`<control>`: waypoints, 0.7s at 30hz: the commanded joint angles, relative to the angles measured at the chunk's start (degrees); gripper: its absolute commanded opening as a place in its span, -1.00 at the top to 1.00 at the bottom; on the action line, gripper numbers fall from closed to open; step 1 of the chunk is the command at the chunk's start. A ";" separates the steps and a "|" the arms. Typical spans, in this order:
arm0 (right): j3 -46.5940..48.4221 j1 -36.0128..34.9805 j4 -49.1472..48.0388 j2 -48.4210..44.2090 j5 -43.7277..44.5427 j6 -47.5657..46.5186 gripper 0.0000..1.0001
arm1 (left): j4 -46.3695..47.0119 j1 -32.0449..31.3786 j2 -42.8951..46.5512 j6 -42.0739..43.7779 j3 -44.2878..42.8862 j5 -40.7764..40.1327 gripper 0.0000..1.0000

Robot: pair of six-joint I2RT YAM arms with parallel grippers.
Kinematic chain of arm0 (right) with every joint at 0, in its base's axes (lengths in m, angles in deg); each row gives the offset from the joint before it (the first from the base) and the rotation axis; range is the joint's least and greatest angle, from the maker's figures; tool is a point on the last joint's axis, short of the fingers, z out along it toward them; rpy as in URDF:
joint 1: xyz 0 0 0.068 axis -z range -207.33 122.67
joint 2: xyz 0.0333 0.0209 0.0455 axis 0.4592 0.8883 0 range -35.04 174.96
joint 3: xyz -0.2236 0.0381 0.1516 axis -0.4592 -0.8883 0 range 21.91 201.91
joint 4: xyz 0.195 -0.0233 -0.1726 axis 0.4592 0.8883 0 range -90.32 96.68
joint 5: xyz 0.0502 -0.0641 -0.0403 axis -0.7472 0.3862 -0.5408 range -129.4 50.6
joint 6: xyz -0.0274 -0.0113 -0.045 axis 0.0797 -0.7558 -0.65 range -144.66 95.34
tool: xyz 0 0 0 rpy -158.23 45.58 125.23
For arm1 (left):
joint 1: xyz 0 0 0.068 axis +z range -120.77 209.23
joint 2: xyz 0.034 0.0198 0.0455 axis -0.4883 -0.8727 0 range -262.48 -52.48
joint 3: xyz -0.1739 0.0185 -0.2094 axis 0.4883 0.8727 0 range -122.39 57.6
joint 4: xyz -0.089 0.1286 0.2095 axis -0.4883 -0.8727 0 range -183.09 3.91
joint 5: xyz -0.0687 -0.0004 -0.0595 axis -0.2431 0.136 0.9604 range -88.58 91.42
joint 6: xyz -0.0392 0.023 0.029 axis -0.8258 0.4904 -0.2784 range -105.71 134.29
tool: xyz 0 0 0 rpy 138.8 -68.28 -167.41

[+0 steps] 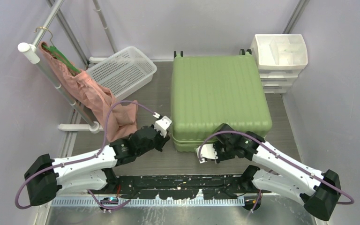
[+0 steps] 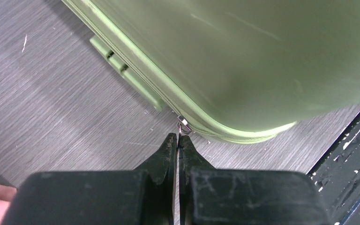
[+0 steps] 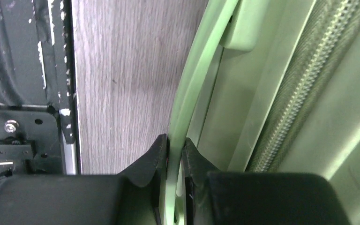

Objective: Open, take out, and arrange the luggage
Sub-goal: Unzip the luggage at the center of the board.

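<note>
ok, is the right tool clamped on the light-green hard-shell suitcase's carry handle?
Yes, right tool grips the thin carry handle of the light-green hard-shell suitcase.

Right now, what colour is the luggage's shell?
The luggage is light green with ribs, clearest in the top external view.

light: bright, diffuse | shadows: soft | wrist views: luggage (image 2: 262, 56) blurred close-up, faint sheen

The left gripper (image 2: 178, 138) is pinched shut on the zip pull (image 2: 183, 123); the right gripper (image 3: 176, 142) is clamped on the luggage's carry handle.
</note>
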 commanded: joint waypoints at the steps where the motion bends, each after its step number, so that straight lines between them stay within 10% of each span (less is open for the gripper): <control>1: -0.12 -0.43 17.78 -4.30 0.72 -7.49 0.98 | 1.97 1.53 -2.23 5.05 -1.82 -6.85 1.00; 21: -1.35 -0.48 19.94 -3.85 -0.40 -14.15 0.98 | 21.15 14.84 -18.00 10.05 -8.46 0.18 1.00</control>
